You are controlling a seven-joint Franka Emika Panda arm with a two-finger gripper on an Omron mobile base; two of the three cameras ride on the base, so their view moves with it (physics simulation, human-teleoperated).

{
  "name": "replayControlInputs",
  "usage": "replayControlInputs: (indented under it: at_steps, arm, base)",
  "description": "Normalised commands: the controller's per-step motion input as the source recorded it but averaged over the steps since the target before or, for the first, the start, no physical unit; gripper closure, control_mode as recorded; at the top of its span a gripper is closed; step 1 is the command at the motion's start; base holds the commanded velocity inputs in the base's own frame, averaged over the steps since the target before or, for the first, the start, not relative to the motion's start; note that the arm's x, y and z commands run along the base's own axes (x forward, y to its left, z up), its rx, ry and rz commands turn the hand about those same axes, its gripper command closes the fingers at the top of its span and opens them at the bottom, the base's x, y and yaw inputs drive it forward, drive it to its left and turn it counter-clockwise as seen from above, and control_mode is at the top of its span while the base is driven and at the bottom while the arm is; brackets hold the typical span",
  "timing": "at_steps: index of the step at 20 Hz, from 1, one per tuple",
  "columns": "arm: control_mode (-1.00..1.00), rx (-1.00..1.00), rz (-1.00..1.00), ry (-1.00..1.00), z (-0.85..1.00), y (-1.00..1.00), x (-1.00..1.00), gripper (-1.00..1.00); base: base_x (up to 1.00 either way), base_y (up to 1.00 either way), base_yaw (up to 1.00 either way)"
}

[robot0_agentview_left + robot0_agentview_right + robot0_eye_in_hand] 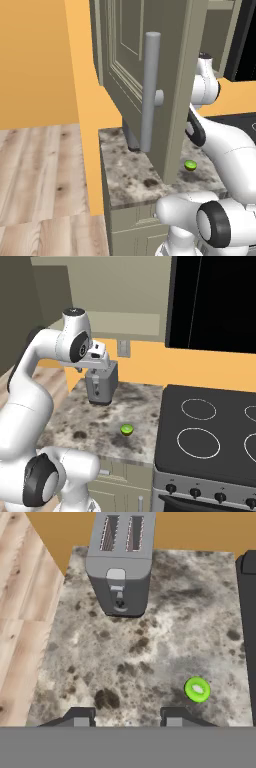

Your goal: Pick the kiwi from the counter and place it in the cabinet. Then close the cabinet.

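The kiwi (190,165) (127,430) (197,690) is a small yellow-green disc lying on the speckled counter (130,175) (90,421) (150,647) near its front edge, close to the stove. My gripper (92,367) (126,719) hangs high above the counter, pointing down, open with nothing between its fingers. The kiwi lies below it, to the right of the fingertips (172,718) in the hand view. The cabinet (135,60) door stands open over the counter, its long grey bar handle (151,90) facing the left base view and hiding most of the hand.
A grey toaster (101,386) (120,562) stands at the back of the counter, under the hand. A black stovetop (210,431) with ring marks borders the counter on the right. Wooden floor (40,170) lies beyond the counter's left end.
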Motion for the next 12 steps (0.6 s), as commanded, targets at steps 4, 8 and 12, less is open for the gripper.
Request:
replayControlInputs:
  at_steps: [4,8,12]
  arm:
    - [-1.00,0.00,0.00,0.00,-0.15,-0.05,-0.07,-1.00]
    - [-1.00,0.00,-0.01,0.00,-0.13,-0.32,-0.34,-1.00]
    - [-1.00,0.00,-0.01,0.00,-0.07,-0.41,-0.37,-1.00]
  base:
    - [0.00,0.00,0.00]
    - [0.00,0.00,0.00]
    - [0.00,0.00,0.00]
